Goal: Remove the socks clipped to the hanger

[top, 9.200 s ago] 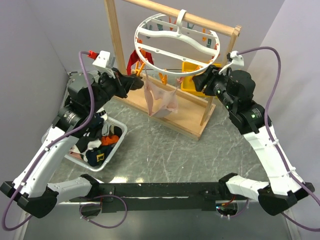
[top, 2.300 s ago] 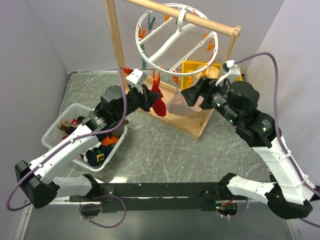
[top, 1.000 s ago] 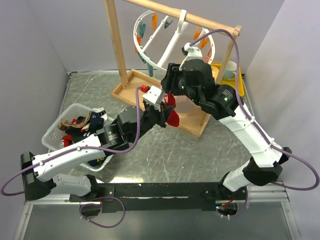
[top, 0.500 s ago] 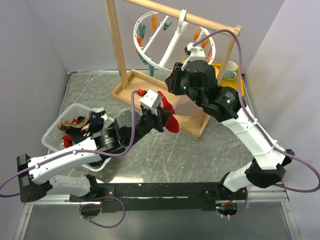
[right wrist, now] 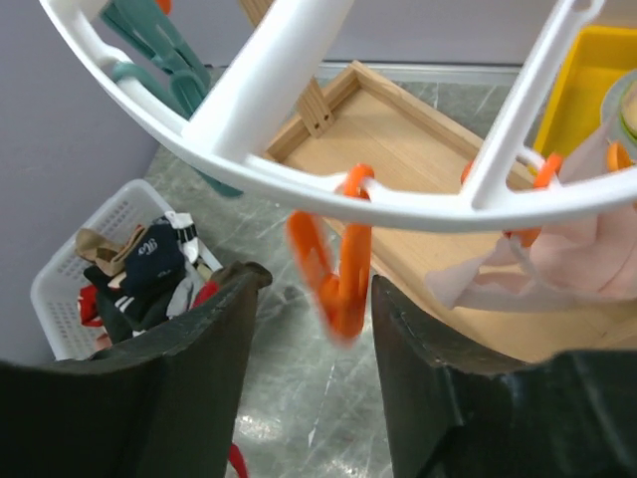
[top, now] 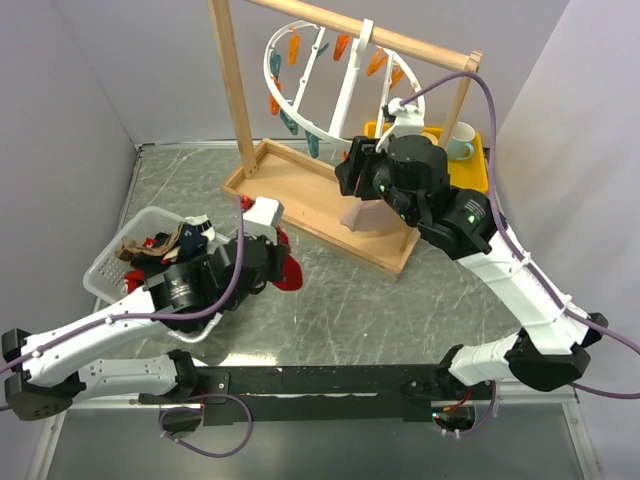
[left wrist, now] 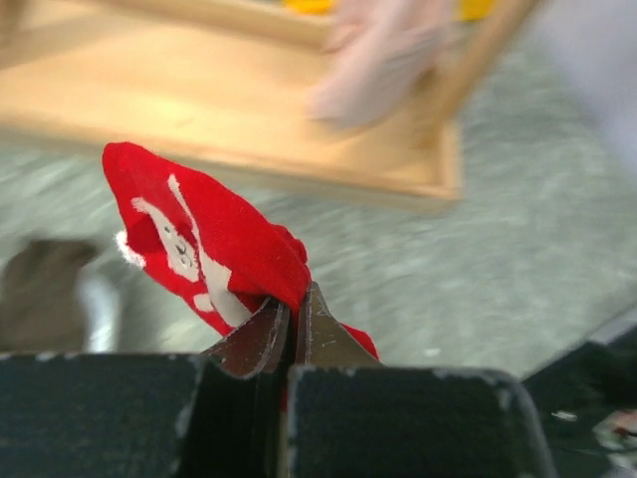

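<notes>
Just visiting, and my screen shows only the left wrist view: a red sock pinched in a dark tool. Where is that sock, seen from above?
Observer: The left tool holds the red sock over the table, between the white basket and the wooden rack.
Operator: Anything left on the hanger?
Observer: One pale pink sock hangs from the white hanger.
Operator: And the other arm?
Observer: The right tool is open around an empty orange clip.
</notes>
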Robot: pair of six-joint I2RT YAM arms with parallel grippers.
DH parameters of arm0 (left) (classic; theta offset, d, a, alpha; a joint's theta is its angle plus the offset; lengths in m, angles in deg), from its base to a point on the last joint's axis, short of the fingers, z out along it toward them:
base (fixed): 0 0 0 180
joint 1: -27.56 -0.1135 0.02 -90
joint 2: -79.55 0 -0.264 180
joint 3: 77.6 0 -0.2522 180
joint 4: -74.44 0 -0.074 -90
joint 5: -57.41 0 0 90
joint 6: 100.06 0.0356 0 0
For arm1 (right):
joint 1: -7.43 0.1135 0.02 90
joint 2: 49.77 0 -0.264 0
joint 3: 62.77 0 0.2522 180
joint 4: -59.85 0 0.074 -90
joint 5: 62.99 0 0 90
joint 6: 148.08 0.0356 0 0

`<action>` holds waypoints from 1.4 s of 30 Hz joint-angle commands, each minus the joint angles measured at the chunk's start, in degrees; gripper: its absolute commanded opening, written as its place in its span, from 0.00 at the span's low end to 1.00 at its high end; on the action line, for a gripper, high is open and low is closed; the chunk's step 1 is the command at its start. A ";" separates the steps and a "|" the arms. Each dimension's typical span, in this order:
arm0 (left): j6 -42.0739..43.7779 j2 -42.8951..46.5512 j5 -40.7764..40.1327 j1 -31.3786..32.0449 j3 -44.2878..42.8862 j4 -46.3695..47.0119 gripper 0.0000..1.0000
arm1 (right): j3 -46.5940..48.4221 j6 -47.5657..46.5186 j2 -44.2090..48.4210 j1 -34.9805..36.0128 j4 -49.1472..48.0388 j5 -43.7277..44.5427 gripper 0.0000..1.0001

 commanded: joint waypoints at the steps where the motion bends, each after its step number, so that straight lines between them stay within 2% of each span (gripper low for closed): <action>1: -2.51 0.78 -11.62 -3.19 -6.69 -17.08 0.01 | -3.50 -0.28 4.72 -0.90 -3.68 -0.20 0.66; 3: -1.55 1.66 -11.37 -6.00 -7.74 -19.13 0.01 | -4.82 -0.55 6.47 -1.08 -5.17 -0.81 0.77; 5: -1.28 2.97 -11.02 -12.23 -8.01 -21.24 0.01 | -7.80 -0.99 8.23 -1.08 -6.84 -1.26 0.87; 10: 4.25 4.22 -3.12 -28.30 -7.48 -21.77 0.01 | -16.32 -1.69 16.14 -1.08 -12.65 -1.79 0.90; 14: 5.66 1.32 -3.10 -34.92 -6.26 -23.62 0.01 | -19.41 -1.78 20.18 -1.17 -12.91 -0.65 0.90; 18: 7.33 0.61 -4.95 -44.23 -1.95 -18.10 0.01 | -21.35 -1.16 23.08 -1.17 -12.65 -0.91 0.90; 19: 8.38 0.70 -2.60 -48.77 -1.60 -16.25 0.01 | -21.87 -1.08 23.53 -1.17 -12.56 -1.26 0.90; 22: 9.97 0.70 1.02 -55.21 -1.24 -11.42 0.01 | -22.75 -0.37 24.49 -1.25 -12.04 -2.92 0.90; 27: 8.74 -4.04 1.11 -57.17 -1.42 -8.78 0.01 | -23.63 0.68 26.07 -1.17 -10.80 -5.65 0.90; 31: 7.16 -7.29 4.62 -62.94 2.44 -3.50 0.01 | -26.70 0.86 28.10 -1.25 -11.86 -6.97 0.90; 38: 5.49 -24.95 13.31 -72.63 4.91 1.25 0.01 | -28.20 0.33 31.08 -1.17 -10.89 -7.68 0.90; 39: 5.49 -27.05 18.73 -74.47 3.95 -0.14 0.01 | -29.08 0.42 31.79 -1.25 -10.72 -7.41 0.90; 42: 5.31 -32.96 21.41 -74.92 0.61 -2.78 0.01 | -31.36 0.59 34.86 -1.17 -10.89 -6.27 0.90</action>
